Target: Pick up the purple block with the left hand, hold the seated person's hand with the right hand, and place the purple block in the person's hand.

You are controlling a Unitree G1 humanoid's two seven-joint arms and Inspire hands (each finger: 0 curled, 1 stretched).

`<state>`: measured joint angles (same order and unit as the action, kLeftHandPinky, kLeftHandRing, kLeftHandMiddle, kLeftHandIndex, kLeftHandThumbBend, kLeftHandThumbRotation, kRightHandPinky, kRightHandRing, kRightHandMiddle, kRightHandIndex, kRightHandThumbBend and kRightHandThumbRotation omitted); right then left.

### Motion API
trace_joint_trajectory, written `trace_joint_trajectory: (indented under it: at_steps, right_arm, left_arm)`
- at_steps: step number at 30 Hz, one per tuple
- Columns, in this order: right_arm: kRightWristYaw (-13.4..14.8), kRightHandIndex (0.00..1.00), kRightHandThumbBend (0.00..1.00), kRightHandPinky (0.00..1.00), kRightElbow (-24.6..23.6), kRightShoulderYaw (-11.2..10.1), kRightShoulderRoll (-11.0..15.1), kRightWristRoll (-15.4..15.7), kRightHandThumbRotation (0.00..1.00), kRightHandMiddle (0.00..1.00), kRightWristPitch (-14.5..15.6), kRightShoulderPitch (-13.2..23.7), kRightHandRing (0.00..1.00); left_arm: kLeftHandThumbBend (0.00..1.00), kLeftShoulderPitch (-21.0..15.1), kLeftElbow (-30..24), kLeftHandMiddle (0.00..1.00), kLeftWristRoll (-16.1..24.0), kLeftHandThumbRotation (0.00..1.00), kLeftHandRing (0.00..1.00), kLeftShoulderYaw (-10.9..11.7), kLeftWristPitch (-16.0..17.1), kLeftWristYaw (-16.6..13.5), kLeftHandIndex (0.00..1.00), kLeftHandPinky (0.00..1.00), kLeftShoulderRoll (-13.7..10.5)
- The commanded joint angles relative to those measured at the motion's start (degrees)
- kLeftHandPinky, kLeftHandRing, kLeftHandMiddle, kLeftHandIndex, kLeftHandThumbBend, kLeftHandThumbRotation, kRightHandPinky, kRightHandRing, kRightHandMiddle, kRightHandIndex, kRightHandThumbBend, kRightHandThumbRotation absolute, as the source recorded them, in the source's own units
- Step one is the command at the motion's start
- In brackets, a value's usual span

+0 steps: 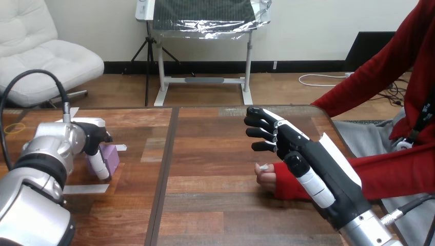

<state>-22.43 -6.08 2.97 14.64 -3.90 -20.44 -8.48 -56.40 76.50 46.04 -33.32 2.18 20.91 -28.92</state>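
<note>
Right now my left hand [95, 137] sits at the left of the frame, lowered onto the purple block [112, 156] and touching its left side. I cannot tell whether it has closed on the block or only rests against it. The block looks to be down on the wooden table [205, 195], with a strip of white tape [84, 188] just below it in the frame. At the right, my right hand [306, 154] is released, its fingers [261, 134] straight and pointing toward the upper left. It reaches over the person's hand [267, 178], which lies loosely curled on the table at lower centre-right, poking out of a red sleeve. My thumb [310, 179] runs beside that sleeve's cuff, but nothing of mine is wrapped round the hand, so I am not holding it yet. I judge the task to be at its opening step, the pick-up, with the hold only being lined up. Next I need a sure grip on the block before lifting it. My right hand must settle and curl gently round the person's hand. That hand would need to turn palm-up and uncurl before the block crosses the table, since block and hand are well apart.
</note>
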Motion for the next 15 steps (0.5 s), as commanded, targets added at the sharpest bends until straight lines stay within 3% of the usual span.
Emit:
trace_joint_trajectory:
  at_steps: [1,10,15]
  right_arm:
    - [0.10,0.90,0.94,0.80,-3.12,-1.01,0.64,-0.57,1.00,0.89,-0.86,3.23,0.86]
    - [0.37,0.90,0.93,0.80,-3.22,-0.98,0.81,-0.69,1.00,0.89,-1.13,3.05,0.86]
    - [0.50,0.90,0.92,0.80,-3.04,-0.96,0.86,-0.63,1.00,0.89,-1.53,3.06,0.86]
  left_arm:
    - [0.50,-3.36,-0.15,0.96,1.09,0.01,0.98,-1.24,0.20,-2.62,0.93,0.88,0.21]
    - [0.62,-2.97,0.04,0.89,0.38,0.00,0.89,-0.75,-1.48,-5.28,0.88,0.75,0.80]
    - [0.59,-2.94,-0.01,0.78,-0.13,0.00,0.63,-0.40,-1.60,-5.60,0.85,0.46,0.95]
